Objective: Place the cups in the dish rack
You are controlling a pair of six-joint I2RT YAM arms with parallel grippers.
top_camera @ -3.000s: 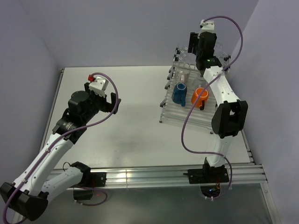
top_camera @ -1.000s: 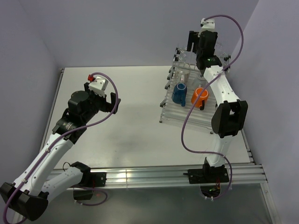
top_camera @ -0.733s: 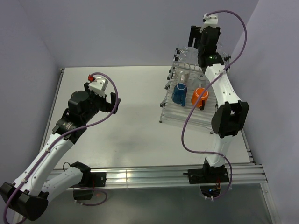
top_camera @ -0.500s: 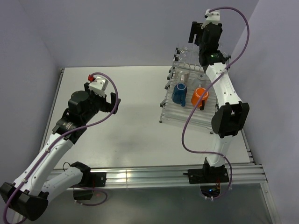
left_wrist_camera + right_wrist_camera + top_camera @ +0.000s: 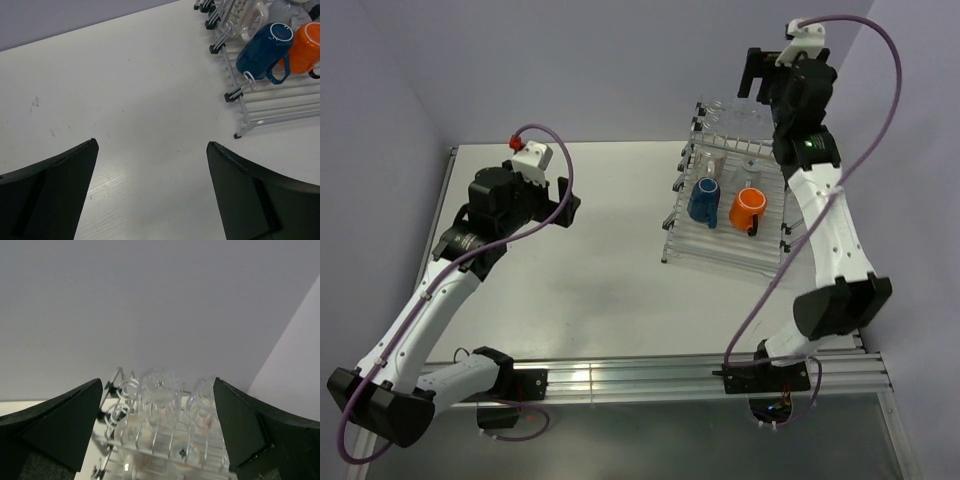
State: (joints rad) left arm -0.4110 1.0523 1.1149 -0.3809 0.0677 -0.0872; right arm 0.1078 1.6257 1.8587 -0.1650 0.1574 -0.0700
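Note:
The dish rack (image 5: 717, 250) stands at the back right of the table. In it are a blue mug (image 5: 703, 198), an orange mug (image 5: 748, 208), a white mug (image 5: 712, 160) and two clear glass tumblers (image 5: 722, 113) at its far end. My right gripper (image 5: 757, 74) is open and empty, held high above the rack's far end; its wrist view shows the tumblers (image 5: 161, 390) in the rack (image 5: 165, 440) below the gripper (image 5: 158, 381). My left gripper (image 5: 565, 203) is open and empty above the bare table; its wrist view (image 5: 152, 145) shows the blue mug (image 5: 267, 47), orange mug (image 5: 306, 45) and rack (image 5: 280, 107).
The grey wall rises right behind the rack, and a side wall (image 5: 910, 200) stands close on the right. The table's raised rail (image 5: 650, 378) runs along the near edge by the arm bases.
My right gripper has risen and swung right, away from the rack's far end. My left arm has shifted slightly up and back. The cups in the rack have not moved.

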